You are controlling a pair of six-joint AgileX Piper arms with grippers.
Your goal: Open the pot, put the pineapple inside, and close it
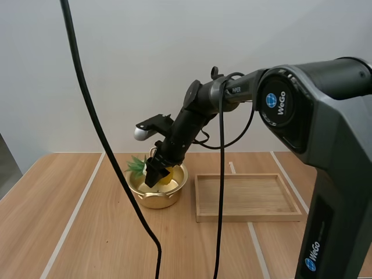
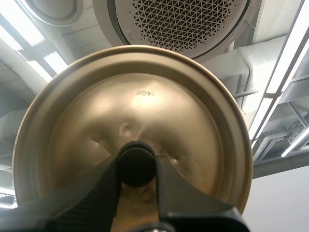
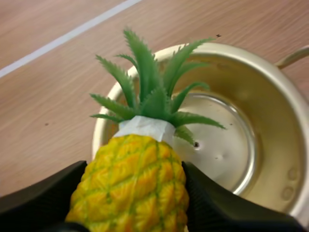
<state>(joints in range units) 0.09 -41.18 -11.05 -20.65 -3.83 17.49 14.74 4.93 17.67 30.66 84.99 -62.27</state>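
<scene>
Pineapple | pinched in right gripper | over open pot

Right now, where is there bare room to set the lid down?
Bare: the wooden tray right of the pot, and the table left of and before it. Crowded: over the pot, where the right claw holds the pineapple.

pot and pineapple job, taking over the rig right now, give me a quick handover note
Left gripper: shut on the knob of the lid, which is held up in the air, off the pot.
Right gripper: shut on the pineapple, low over the open pot.
Done: pot opened.
Left: release the pineapple into the pot, then set the lid back on.
</scene>
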